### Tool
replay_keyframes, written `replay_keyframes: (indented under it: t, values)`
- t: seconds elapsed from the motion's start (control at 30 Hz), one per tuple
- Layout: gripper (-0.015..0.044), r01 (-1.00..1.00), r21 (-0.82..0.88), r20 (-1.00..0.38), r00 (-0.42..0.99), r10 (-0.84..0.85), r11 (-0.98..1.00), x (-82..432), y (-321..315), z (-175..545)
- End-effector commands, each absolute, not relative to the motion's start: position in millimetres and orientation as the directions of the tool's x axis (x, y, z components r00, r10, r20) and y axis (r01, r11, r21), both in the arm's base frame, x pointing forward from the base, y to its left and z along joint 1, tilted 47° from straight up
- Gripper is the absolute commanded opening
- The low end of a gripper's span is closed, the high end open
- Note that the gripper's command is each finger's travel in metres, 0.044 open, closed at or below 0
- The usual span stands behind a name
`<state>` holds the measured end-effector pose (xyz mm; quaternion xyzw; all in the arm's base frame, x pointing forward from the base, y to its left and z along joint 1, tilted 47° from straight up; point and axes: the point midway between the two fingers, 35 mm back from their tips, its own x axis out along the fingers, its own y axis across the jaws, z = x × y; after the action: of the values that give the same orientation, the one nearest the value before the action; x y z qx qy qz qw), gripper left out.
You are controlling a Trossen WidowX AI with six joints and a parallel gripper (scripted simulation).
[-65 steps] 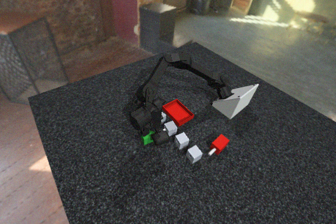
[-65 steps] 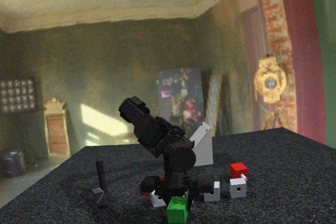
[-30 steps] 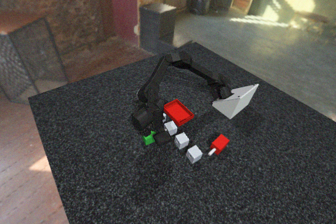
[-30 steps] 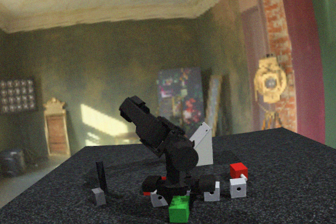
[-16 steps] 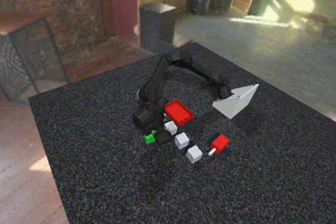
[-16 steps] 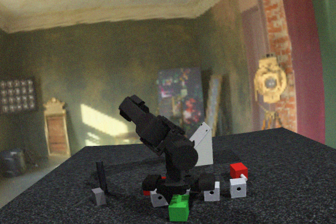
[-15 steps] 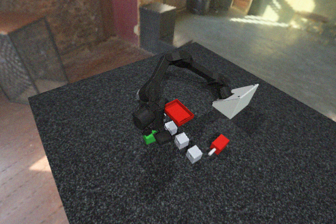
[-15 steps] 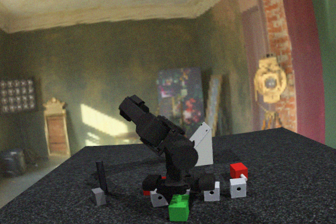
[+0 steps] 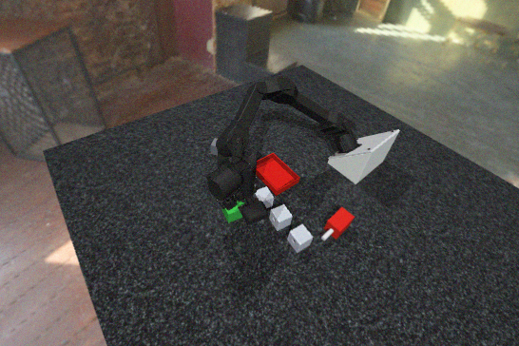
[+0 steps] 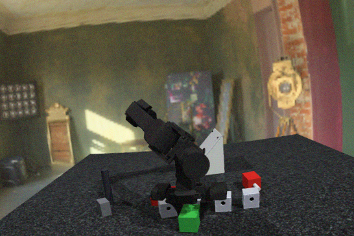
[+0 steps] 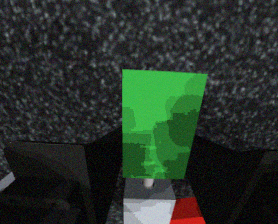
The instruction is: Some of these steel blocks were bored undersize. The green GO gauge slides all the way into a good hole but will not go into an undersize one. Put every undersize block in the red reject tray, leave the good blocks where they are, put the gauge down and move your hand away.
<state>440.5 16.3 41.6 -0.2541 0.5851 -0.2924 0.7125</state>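
Gripper (image 9: 239,206) (image 10: 189,197) (image 11: 150,129) closed on the GO gauge (image 9: 233,214) (image 10: 188,223) (image 11: 157,117), its green handle clamped between the fingers. The arm (image 9: 244,117) (image 10: 165,137) reaches out from near the white stand (image 9: 366,158) (image 10: 214,157) and bends down over the row of blocks.

Wrist view: a short length of the pin (image 11: 148,183) shows past the handle, directed at the dark grey side of the facing block (image 11: 148,211). The hole is not visible there, so I cannot tell whether the tip has entered it.

Exterior view: end block (image 10: 167,209) to the left of the gauge; second-from-right block (image 9: 280,217) (image 10: 223,204) and right-hand block (image 9: 299,239) (image 10: 250,199) to its right. A dark hole shows in each of these three. Another block lies mostly hidden behind the gauge.

Red tray (image 9: 277,173) (image 10: 154,201) on the table (image 9: 190,272) (image 10: 285,172), beside the row, partly masked by the arm in both outside views. The inside area seen from the top holds no block.

Red gauge (image 9: 339,221) (image 10: 251,179), with a white pin, rests near the right-hand block. A small grey piece (image 9: 214,146) (image 10: 104,207) stands apart from the row, near a dark upright post (image 10: 106,185).
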Motion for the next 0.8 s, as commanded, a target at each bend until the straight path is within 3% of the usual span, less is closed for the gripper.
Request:
replay_keyframes:
  t: [0.0,0.77]
  values:
    - [0.0000,0.123,-0.702,-0.684,0.159,-0.712,0.702,439.2,20.2,45.4]
    - [0.0000,0.124,-0.704,-0.684,0.148,-0.714,0.700,435.0,16.1,41.1]
